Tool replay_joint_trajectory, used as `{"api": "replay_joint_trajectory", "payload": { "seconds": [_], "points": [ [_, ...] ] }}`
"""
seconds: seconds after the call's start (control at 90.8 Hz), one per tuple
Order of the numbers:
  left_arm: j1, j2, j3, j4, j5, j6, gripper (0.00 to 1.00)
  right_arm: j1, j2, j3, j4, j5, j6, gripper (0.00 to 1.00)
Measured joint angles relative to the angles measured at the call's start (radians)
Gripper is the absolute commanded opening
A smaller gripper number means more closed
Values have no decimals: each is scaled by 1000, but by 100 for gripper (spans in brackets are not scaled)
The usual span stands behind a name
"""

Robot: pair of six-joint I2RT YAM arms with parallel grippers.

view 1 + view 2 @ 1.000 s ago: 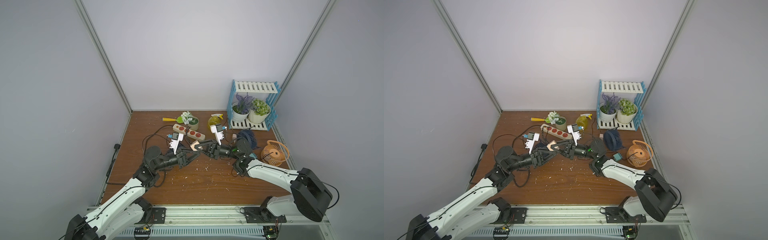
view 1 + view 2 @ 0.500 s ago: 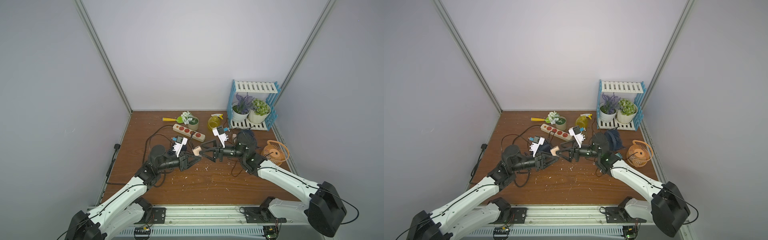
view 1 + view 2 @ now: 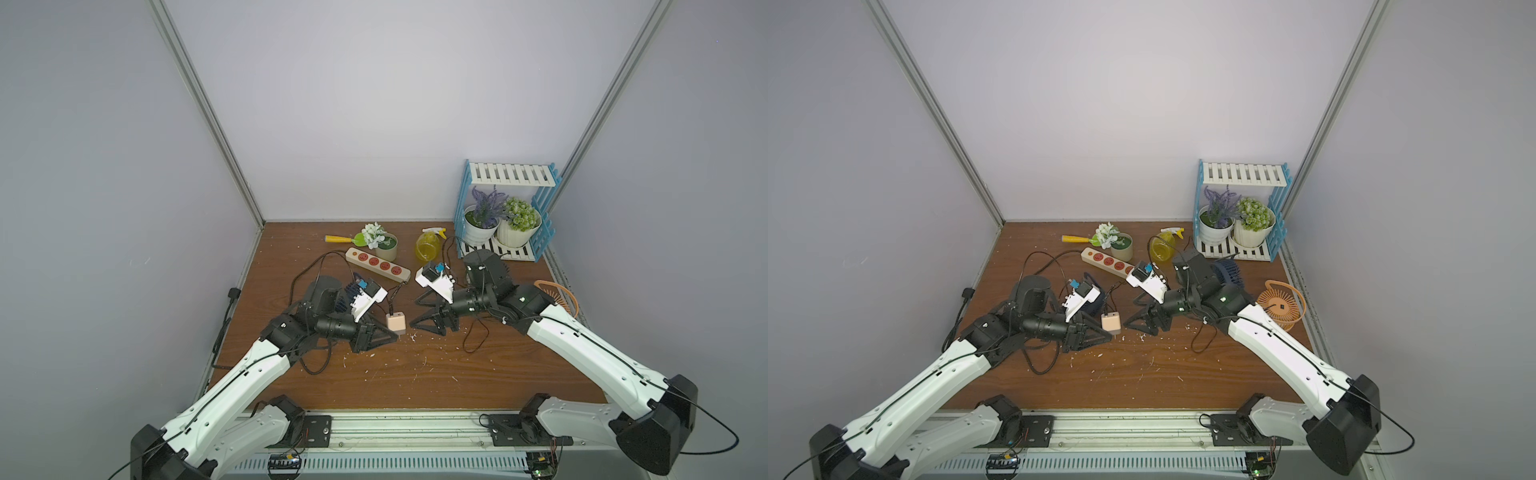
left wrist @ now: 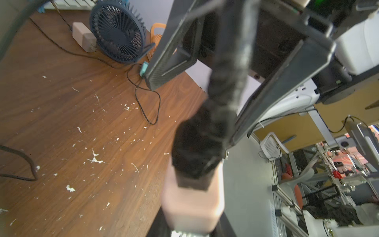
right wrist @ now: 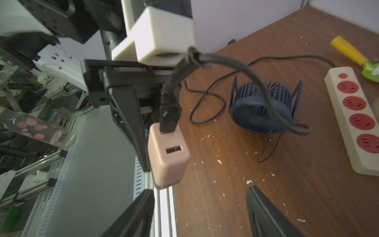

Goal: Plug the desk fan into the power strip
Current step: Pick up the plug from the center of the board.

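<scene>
- At the middle of the bench (image 3: 415, 374), the left claw (image 3: 394, 332) is clamped shut on the pale pink plug adapter (image 3: 395, 323). The adapter's black cord (image 5: 246, 68) leaves the face that carries the USB ports.
- Just to the right, the right claw (image 3: 417, 314) stands wide open and holds nothing. It is near the adapter but not touching it.
- The power strip (image 3: 377, 263) lies flat at the far side, left of centre, on a slant. All four red sockets are bare.
- The desk fan (image 5: 260, 110) sits just near of the strip, and the cord seems to lead to it.
- The step in hand looks like passing the adapter from the left claw to the right claw.
- The prongs do not show in any view. They should sit on the face opposite the cord, so that face has to be turned down onto the strip.
- The adapter should be squared to the strip's slant before it goes down, over the nearest socket at the right end.
- The cord must trail free, or its slack may drag the fan or twist the adapter in the grip.
- Press straight down. The strip is light and may slide or tip, so the freed left claw could pin its far-left end.
- A second blue fan (image 4: 118, 30) stands on the right with its own adapter; leave it alone.
</scene>
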Motion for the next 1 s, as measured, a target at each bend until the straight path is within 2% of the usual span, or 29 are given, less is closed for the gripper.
{"api": "replay_joint_trajectory", "payload": {
  "seconds": [0.352,0.617,1.002],
  "points": [
    [-7,28,32,-109,96,65,9,39,63,2,25,-163,25,63],
    [-13,52,35,-121,117,74,9,63,109,19,101,-255,83,47],
    [-18,66,50,-142,123,94,8,88,150,49,72,-273,65,34]
  ]
}}
